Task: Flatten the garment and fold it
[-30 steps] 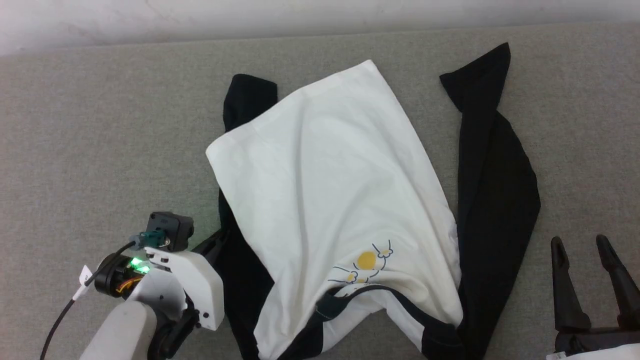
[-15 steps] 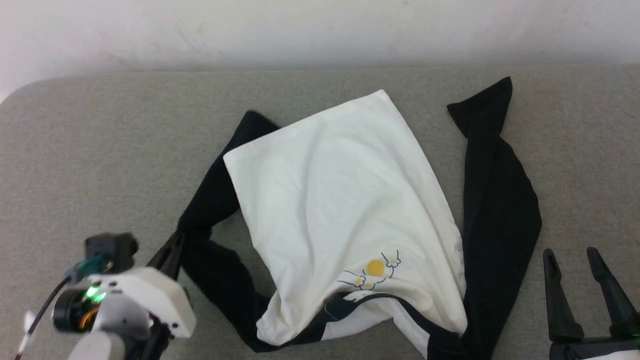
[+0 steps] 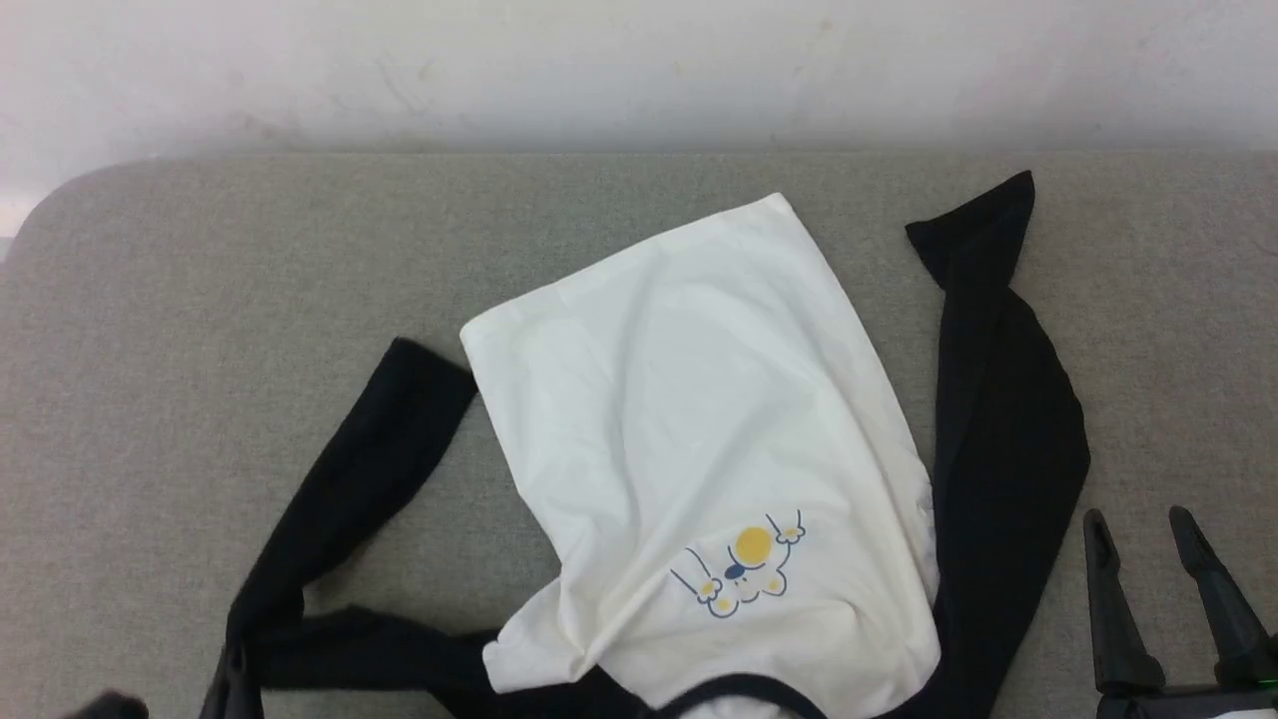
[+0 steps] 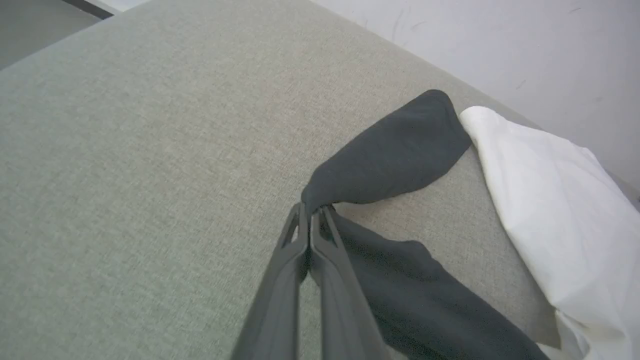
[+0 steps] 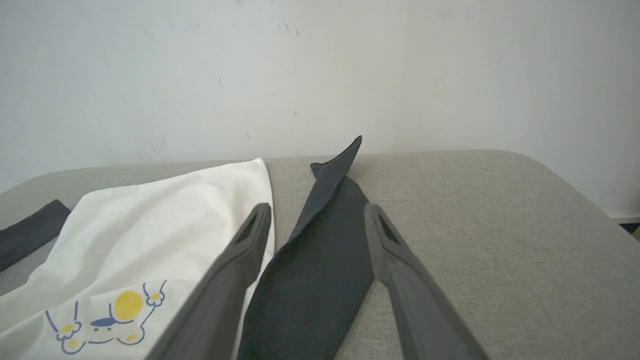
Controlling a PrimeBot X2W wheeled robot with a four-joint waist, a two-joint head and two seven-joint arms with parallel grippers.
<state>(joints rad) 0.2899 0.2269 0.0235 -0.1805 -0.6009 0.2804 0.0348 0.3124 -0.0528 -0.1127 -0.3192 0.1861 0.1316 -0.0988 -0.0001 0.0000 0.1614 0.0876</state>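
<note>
You have one garment (image 3: 699,419) at mid-frame, carrying one printed graphic (image 3: 744,569), on one grey padded surface (image 3: 200,300). You count two grippers: the left gripper (image 4: 312,210) and the right gripper (image 3: 1138,517) at lower right.

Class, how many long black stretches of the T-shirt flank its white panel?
2. One black stretch lies left of the white panel, its middle pinched by the left gripper; the other stretch runs along the right. More may hide underneath.

Garment (image 3: 699,429) spread on grey surface (image 3: 200,300), left of R gripper (image 3: 1138,517) fingers; white panel w/ yellow-blue print (image 3: 744,569) up, black edge just beside fingertips. Fingers apart, empty, pointing twd wall (image 3: 599,70).
</note>
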